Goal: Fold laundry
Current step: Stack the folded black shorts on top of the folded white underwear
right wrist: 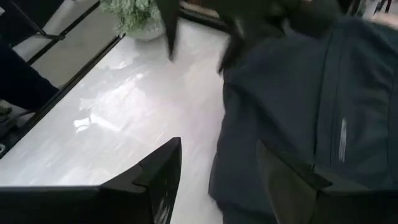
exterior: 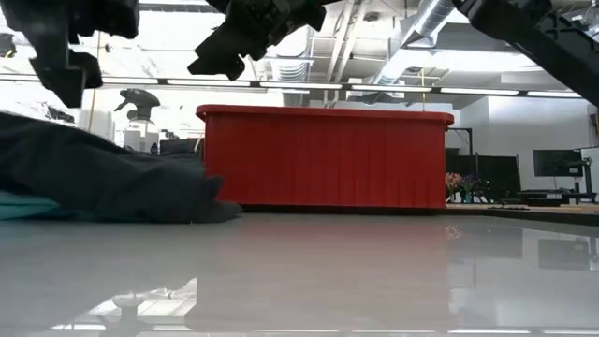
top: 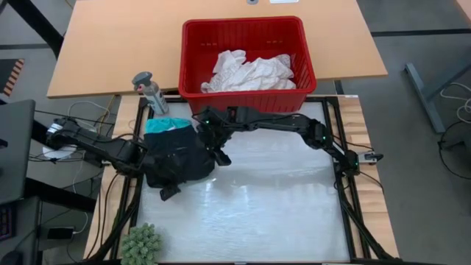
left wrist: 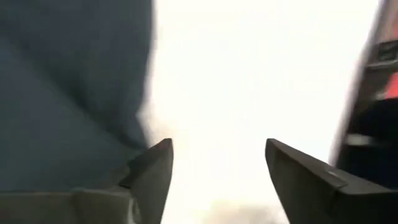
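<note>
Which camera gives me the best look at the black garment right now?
The high view: the black garment lies whole, over the teal one. The low view shows only its side edge; the right wrist view shows part; the left wrist view, a blurred bit.

Lab: exposed ceiling ducts (exterior: 426, 23), monitors (exterior: 554, 164), wooden desk (top: 110, 44).

Even overhead light in the high view; soft glare streaks lay across the white table top (top: 250, 191). In the low view, ceiling strip lights (exterior: 281, 84) reflected as pale patches on the glossy surface. Left wrist view was badly washed out, centre blown white, dark cloth (left wrist: 68, 93) smeared by blur. Right wrist view was blurred too, with small bright reflections on the table.
</note>
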